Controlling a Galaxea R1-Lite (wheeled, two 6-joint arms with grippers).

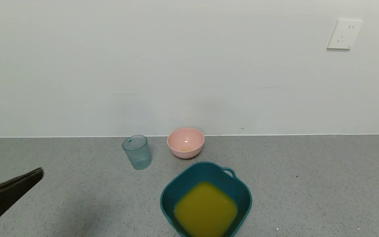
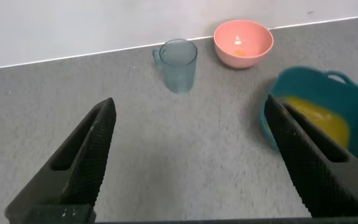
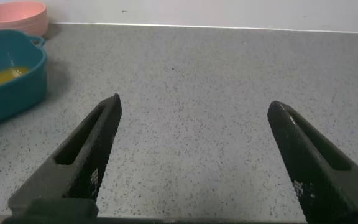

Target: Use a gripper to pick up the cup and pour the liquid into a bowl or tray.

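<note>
1. The cup [image 1: 137, 152] stands upright and empty on the worktop [image 1: 308, 184], beside the pink bowl [image 1: 185, 142].
2. The liquid [image 1: 206, 209] fills the teal basin [image 1: 206, 171].
3. Left gripper [image 2: 191, 155] and right gripper [image 3: 194, 155] hover with fingers wide, holding nothing.

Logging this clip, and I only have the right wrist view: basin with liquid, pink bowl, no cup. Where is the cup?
Observer: The cup stands upright on the table, left of the pink bowl, near the wall.
Operator: Anything in it?
Observer: It looks empty. The liquid lies in the basin.
Operator: Is the left gripper holding anything?
Observer: No. The left gripper is off to the cup's left, apart from it, jaws open and pointing toward it.
</note>
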